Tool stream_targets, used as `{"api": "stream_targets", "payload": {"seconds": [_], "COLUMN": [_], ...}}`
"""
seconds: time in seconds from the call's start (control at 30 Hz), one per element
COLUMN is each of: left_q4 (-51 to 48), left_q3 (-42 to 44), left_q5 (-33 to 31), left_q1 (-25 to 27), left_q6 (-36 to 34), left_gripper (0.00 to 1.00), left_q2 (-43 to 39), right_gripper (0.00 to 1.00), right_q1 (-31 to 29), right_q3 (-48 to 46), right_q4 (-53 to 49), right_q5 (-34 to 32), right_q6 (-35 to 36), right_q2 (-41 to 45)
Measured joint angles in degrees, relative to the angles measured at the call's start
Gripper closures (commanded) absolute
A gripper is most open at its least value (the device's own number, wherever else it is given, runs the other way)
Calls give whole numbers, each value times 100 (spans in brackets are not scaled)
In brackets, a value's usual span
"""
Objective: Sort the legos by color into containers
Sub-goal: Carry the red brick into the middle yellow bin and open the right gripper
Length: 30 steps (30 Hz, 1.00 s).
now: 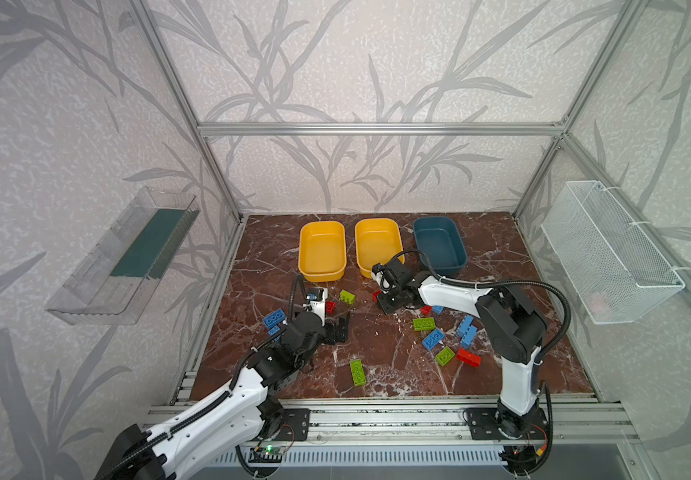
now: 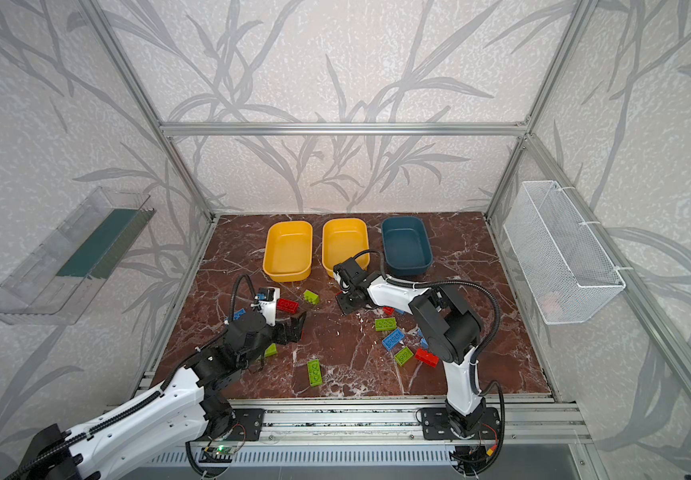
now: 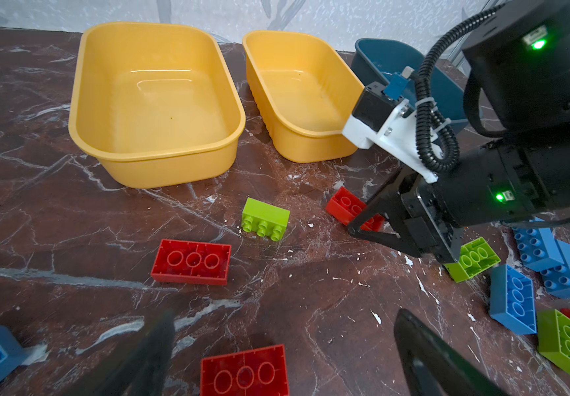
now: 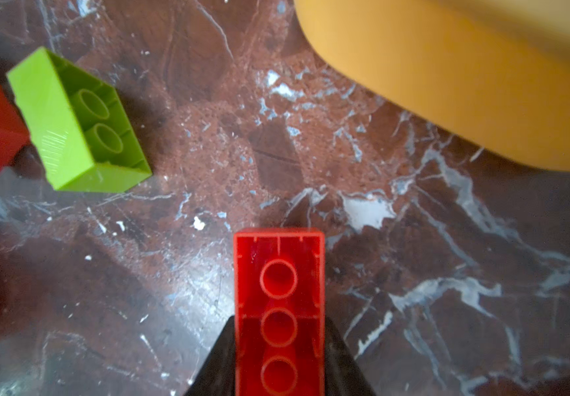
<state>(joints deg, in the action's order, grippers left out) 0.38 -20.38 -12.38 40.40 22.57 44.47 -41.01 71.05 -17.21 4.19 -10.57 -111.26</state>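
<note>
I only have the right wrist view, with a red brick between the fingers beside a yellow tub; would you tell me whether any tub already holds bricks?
Observer: None; in both top views the left yellow tub, the middle yellow tub and the dark blue tub are empty.
Operator: Thanks. Is my brick lifted?
Observer: Not yet, it seems: in the left wrist view the gripped red brick appears to rest on the table.
Operator: And the left gripper?
Observer: The left gripper is open and holds nothing, above a loose red brick.
</note>
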Motion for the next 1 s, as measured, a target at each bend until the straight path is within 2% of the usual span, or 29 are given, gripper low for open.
{"api": "stream_targets", "payload": {"seconds": [0.27,0.4,0.5,0.87,1.0], "left_q4": [-131,-190,-153,129,184], "left_q3": [-35,-317,-588,-1563,-1764], "left_q5": [7,52,74,170,192], "left_q1": [0,4,4,4,4], "left_q6": [17,50,133,122,50], "left_gripper": [1,1,1,1,1], "left_q2": [70,468,839,2341,2649], "right_gripper": [76,76,78,79,75], "right_q1": [-52,-22,87,627,822], "right_q3": [-48,498,1388,4922,6033], "right_q4": [-413,-636,-848,-1888,-2374], "right_q5": [-74,-190,-267,-538,-507], "right_q6": [-15,98,175,192,133], "right_q2": [1176,1180,710,-2179,-3062]}}
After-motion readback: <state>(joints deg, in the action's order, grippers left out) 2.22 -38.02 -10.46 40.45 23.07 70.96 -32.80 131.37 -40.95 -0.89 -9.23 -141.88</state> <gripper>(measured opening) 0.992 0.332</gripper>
